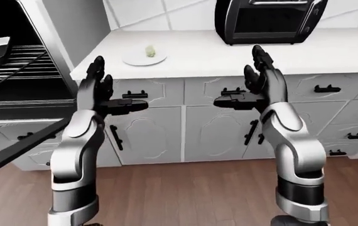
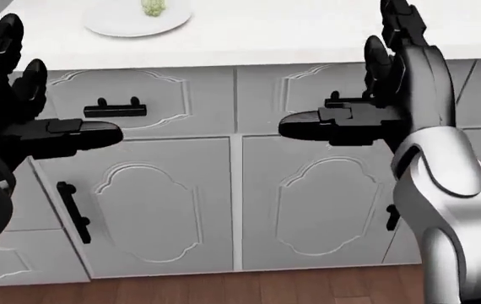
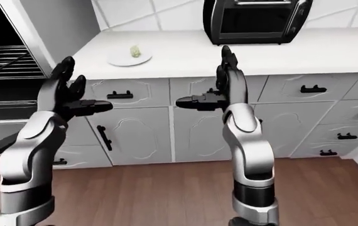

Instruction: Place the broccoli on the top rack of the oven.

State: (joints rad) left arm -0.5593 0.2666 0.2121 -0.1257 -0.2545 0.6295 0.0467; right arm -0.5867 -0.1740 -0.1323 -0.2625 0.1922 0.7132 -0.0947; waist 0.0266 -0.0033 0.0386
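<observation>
Hands first: the left hand (image 1: 106,92) and the right hand (image 1: 251,89) are both raised at chest height before the cabinets, fingers spread wide and upright, thumbs pointing toward each other, and neither has hold of anything. Beyond them runs a white counter (image 1: 242,54) over grey drawers and cabinet doors (image 1: 147,136) with black handles. On the counter, up and to the left of centre in the left-eye view, a white plate (image 1: 142,58) carries the small green broccoli (image 1: 150,50), well apart from both hands. A black toaster oven (image 1: 268,20) stands at the counter's far edge against the tiled wall, to the right of the plate. The oven (image 1: 15,70) fills the left edge of the eye views, open, its wire racks showing, with its door (image 1: 15,148) dropped down across the lower left, between the robot and the racks. The head view looks lower and closer, catching only the plate with the broccoli at its top edge; it shows neither oven.
</observation>
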